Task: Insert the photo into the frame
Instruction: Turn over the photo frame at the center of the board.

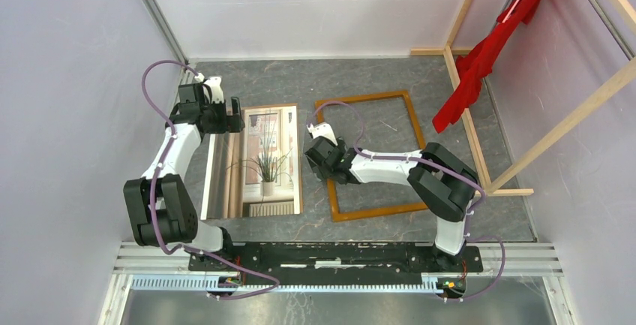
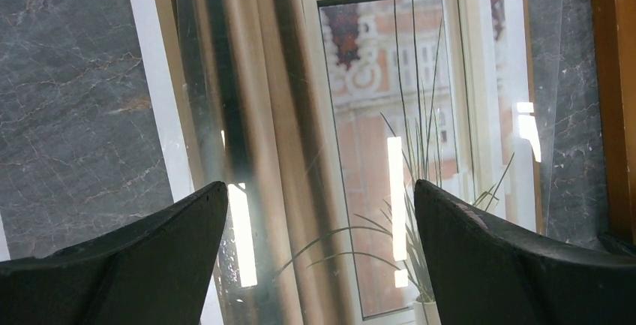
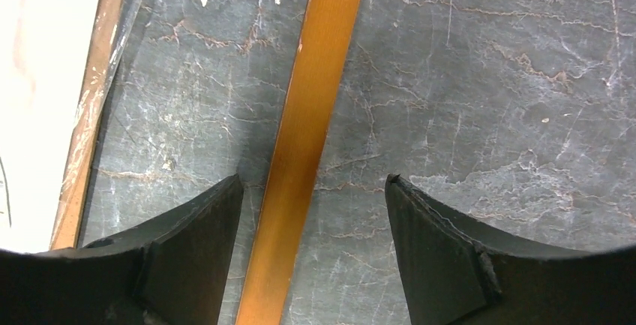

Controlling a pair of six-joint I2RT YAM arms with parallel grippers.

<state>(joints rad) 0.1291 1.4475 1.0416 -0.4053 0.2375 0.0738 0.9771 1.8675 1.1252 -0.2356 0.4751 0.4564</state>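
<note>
The photo (image 1: 266,160) lies flat on the grey table left of centre, showing a spiky plant and a window. It fills the left wrist view (image 2: 375,115), with a clear sheet (image 2: 551,62) lying over it. The orange-brown frame (image 1: 409,206) lies flat and empty to the photo's right. My left gripper (image 1: 229,118) is open above the photo's far left part, its fingers (image 2: 150,250) apart and empty. My right gripper (image 1: 324,161) is open above the frame's left rail (image 3: 307,137), which runs between its fingers (image 3: 442,250) untouched.
A brown backing board's edge (image 3: 90,115) shows under the photo. Pale wooden beams (image 1: 469,115) with a red cloth (image 1: 484,62) stand at the right. Pale walls close in on the left, back and right. The arms' base rail (image 1: 337,257) runs along the near edge.
</note>
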